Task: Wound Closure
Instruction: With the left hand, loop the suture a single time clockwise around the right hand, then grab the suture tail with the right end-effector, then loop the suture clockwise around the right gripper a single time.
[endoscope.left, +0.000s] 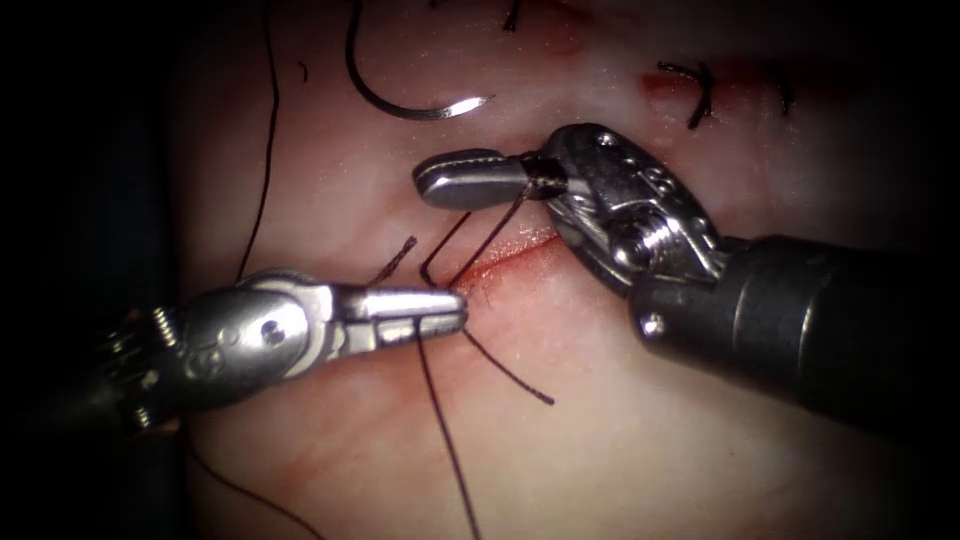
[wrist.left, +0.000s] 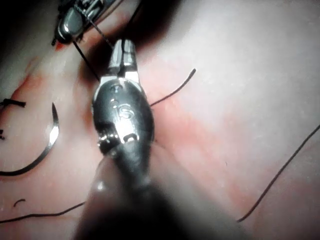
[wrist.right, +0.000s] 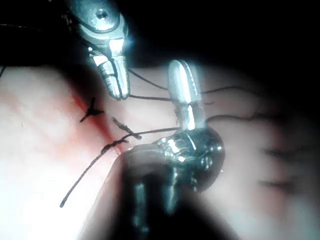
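The curved needle (endoscope.left: 400, 108) lies loose on the tissue (endoscope.left: 640, 440) above the cut (endoscope.left: 510, 250), held by neither tool and not in the tissue; it also appears as the needle (wrist.left: 50, 135) in the left wrist view. My left tool (endoscope.left: 455, 308) is shut on the dark thread (endoscope.left: 445, 430) just left of the cut's lower end. My right tool (endoscope.left: 425, 182) hovers over the cut with jaws shut. Two strands rise from the cut and wrap around the base of its jaws. The right wrist view shows these strands crossing the right tool (wrist.right: 180, 67).
A short cut end of thread (endoscope.left: 515, 378) lies right of the left tool's tip. Finished stitches (endoscope.left: 700, 90) sit along the upper right of the cut. A long strand (endoscope.left: 262, 150) runs down the tissue's left side. Red fluid tints the cut's edges.
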